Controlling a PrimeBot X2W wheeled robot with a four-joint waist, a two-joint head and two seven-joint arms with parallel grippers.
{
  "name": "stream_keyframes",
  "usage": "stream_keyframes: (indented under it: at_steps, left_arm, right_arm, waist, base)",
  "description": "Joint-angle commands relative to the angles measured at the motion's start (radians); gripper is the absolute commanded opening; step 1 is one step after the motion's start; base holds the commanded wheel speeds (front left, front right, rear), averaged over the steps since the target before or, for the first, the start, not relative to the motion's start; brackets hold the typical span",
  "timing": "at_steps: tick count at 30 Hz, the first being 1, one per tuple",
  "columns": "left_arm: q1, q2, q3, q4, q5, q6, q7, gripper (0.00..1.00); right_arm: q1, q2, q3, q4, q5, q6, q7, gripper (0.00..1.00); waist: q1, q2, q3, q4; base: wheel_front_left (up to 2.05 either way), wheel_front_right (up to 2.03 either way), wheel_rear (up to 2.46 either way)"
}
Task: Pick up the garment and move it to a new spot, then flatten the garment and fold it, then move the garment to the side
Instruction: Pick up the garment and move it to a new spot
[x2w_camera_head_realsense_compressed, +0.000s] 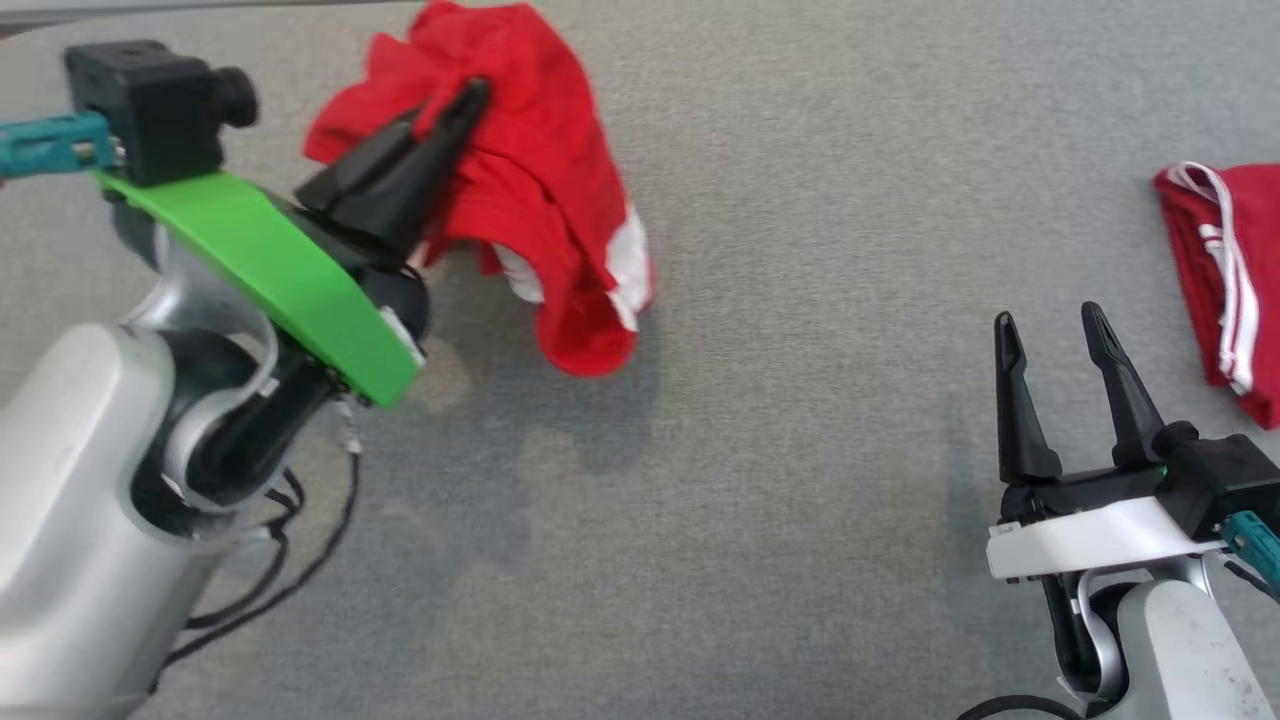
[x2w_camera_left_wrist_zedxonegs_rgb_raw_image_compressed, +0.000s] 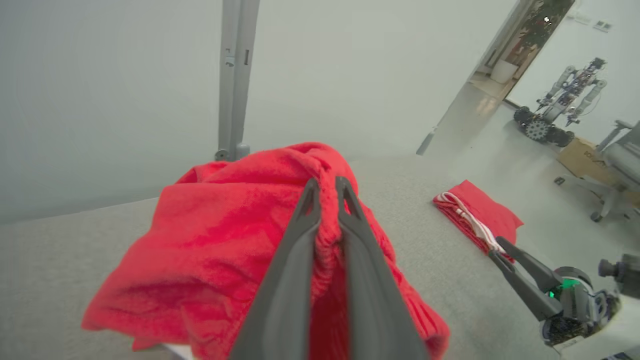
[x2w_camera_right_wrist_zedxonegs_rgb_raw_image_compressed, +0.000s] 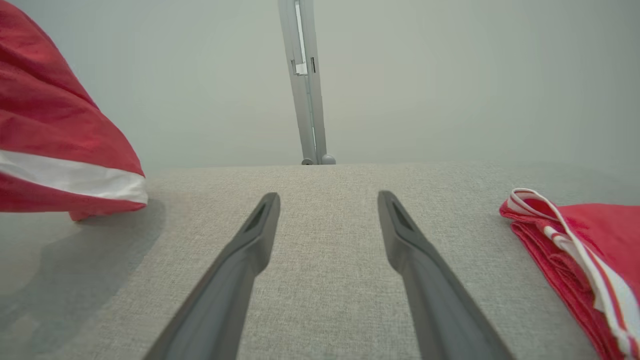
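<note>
**Left pincer has the garment off the bench**

The left pincer (x2w_camera_left_wrist_zedxonegs_rgb_raw_image_compressed: 326, 187) is pressed tight on a gathered ridge of the red garment (x2w_camera_head_realsense_compressed: 540, 200), and the fabric bunches up between the two dark fingers. The cloth hangs from that single pinch in a crumpled bundle with white trim showing at its lower edge. It sits over the far-left part of the grey bench (x2w_camera_head_realsense_compressed: 800, 480). The shadow spread below it suggests most of it is airborne. I can't tell whether the lowest fold grazes the surface.

One high pinch like this suits carrying, because the weight drops straight down and nothing drags. It won't do for flattening, so I'd expect a set-down on the open middle stretch.

The right pincer (x2w_camera_head_realsense_compressed: 1048, 318) waits low at the near right with its fingers spread and nothing between them. It is well apart from the bundle and looks parked to leave the carry path free. Just beyond it, at the right edge, lies a folded red piece with white stripes (x2w_camera_head_realsense_compressed: 1220, 270), which marks the side zone to steer clear of for now.
</note>
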Motion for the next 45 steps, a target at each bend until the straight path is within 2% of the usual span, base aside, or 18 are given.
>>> stream_keyframes:
  at_steps: [1,4,7,11,15,20,23,27,35,40,41,42,43,44,45]
  left_arm:
    - [0.018,-0.018,-0.006,-0.039,-0.024,0.005,0.010,0.00]
    - [0.024,-0.058,-0.043,-0.142,-0.042,0.023,0.039,0.00]
    - [0.014,-0.124,-0.089,-0.199,-0.059,0.022,0.048,0.00]
    - [0.003,-0.210,-0.143,-0.174,-0.051,-0.036,0.007,0.00]
    - [0.013,-0.242,-0.190,-0.029,-0.004,-0.105,-0.080,0.00]
    - [-0.012,-0.165,-0.326,0.200,0.120,-0.124,-0.186,0.00]
    - [-0.022,-0.098,-0.404,0.315,0.143,-0.124,-0.243,0.00]
    - [-0.038,-0.048,-0.498,0.399,0.117,-0.124,-0.297,0.00]
    - [-0.118,0.019,-0.646,0.530,0.089,-0.124,-0.394,0.00]
    - [-0.134,0.025,-0.676,0.584,0.079,-0.123,-0.416,0.00]
    - [-0.135,0.024,-0.681,0.597,0.077,-0.123,-0.421,0.09]
    - [-0.137,0.024,-0.685,0.612,0.087,-0.123,-0.430,0.35]
    - [-0.131,0.022,-0.689,0.628,0.087,-0.123,-0.432,0.77]
    - [-0.119,0.016,-0.691,0.640,0.070,-0.123,-0.435,1.00]
    - [-0.112,0.009,-0.693,0.649,0.059,-0.123,-0.439,1.00]
  right_arm:
    - [0.014,0.007,-0.002,-0.004,0.009,-0.001,-0.003,1.00]
    - [0.009,0.010,-0.010,-0.010,0.017,-0.001,-0.003,1.00]
    - [0.009,0.012,-0.029,-0.019,0.025,-0.001,-0.003,1.00]
    - [0.008,0.014,-0.043,-0.025,0.064,-0.001,-0.003,1.00]
    - [0.002,0.014,-0.047,-0.026,0.088,-0.001,-0.003,1.00]
    - [-0.001,0.014,-0.042,-0.020,0.100,-0.001,-0.003,1.00]
    - [0.010,0.014,-0.048,-0.014,0.100,-0.001,-0.003,1.00]
    - [0.033,0.014,-0.055,-0.008,0.080,-0.001,-0.003,1.00]
    - [0.031,0.013,-0.026,0.005,0.041,-0.001,-0.003,1.00]
    - [0.030,0.013,-0.018,0.016,0.027,-0.001,-0.003,1.00]
    - [0.032,0.013,-0.017,0.018,0.028,-0.001,-0.003,1.00]
    - [0.033,0.013,-0.016,0.021,0.028,-0.001,-0.003,1.00]
    - [0.036,0.013,-0.012,0.024,0.028,-0.001,-0.003,1.00]
    - [0.040,0.013,-0.011,0.026,0.028,-0.001,-0.003,1.00]
    - [0.044,0.013,-0.010,0.028,0.028,-0.001,-0.003,1.00]
  waist:
    - [0.0001,-0.0001,-0.040,-0.126]
    - [0.0001,-0.0001,-0.034,-0.184]
    - [0.0001,-0.0001,-0.023,-0.230]
    - [0.0001,-0.0001,-0.004,-0.280]
    - [0.0001,-0.0001,0.013,-0.315]
    - [0.0001,-0.0001,0.019,-0.338]
    - [0.0001,-0.0001,0.007,-0.336]
    - [0.0001,-0.0001,-0.014,-0.306]
    - [0.0001,-0.0001,-0.067,-0.230]
    - [0.0001,-0.0001,-0.085,-0.207]
    - [0.0001,-0.0001,-0.088,-0.202]
    - [0.0001,-0.0001,-0.093,-0.198]
    - [0.0001,-0.0001,-0.097,-0.194]
    - [0.0001,-0.0001,-0.101,-0.191]
    - [0.0001,-0.0001,-0.105,-0.187]
  base:
    - [0.00,0.00,0.00]
    - [0.00,0.00,0.00]
    - [0.00,0.00,0.00]
    - [0.00,0.00,0.00]
    - [0.00,0.00,0.00]
    - [0.00,0.00,0.00]
    - [0.00,0.00,0.00]
    - [0.00,0.00,0.00]
    - [0.00,0.00,0.00]
    - [0.00,0.00,0.00]
    - [0.00,0.00,0.00]
    - [0.00,0.00,0.00]
    - [0.00,0.00,0.00]
    - [0.00,0.00,0.00]
    - [0.00,0.00,0.00]
